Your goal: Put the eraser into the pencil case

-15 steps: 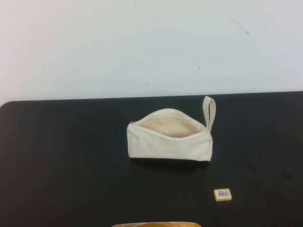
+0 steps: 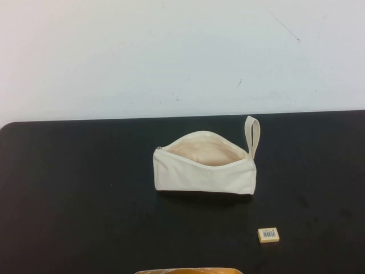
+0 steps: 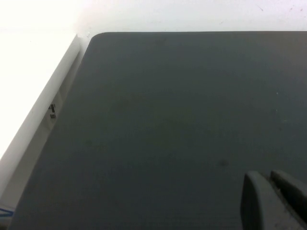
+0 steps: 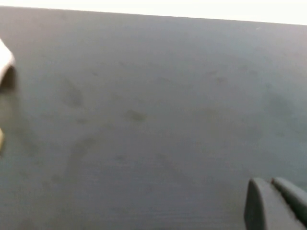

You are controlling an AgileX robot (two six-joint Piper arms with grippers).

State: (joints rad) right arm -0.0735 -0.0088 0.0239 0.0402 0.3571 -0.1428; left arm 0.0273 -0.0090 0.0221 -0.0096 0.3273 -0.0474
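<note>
only a barcode label on the eraser (image 2: pixel 268 234) — digits unreadable.

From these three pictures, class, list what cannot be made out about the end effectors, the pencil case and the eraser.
- Left end effector: left wrist view cuts it at the frame edge; open or shut unclear.
- Right end effector: right wrist view, likewise cut off.
- Neither arm shows in the high view.
- Pencil case: its front wall hides the bottom of the inside.
- Eraser: label print too small to read.
- Yellow-brown object: cut off by the high view's bottom edge.
</note>
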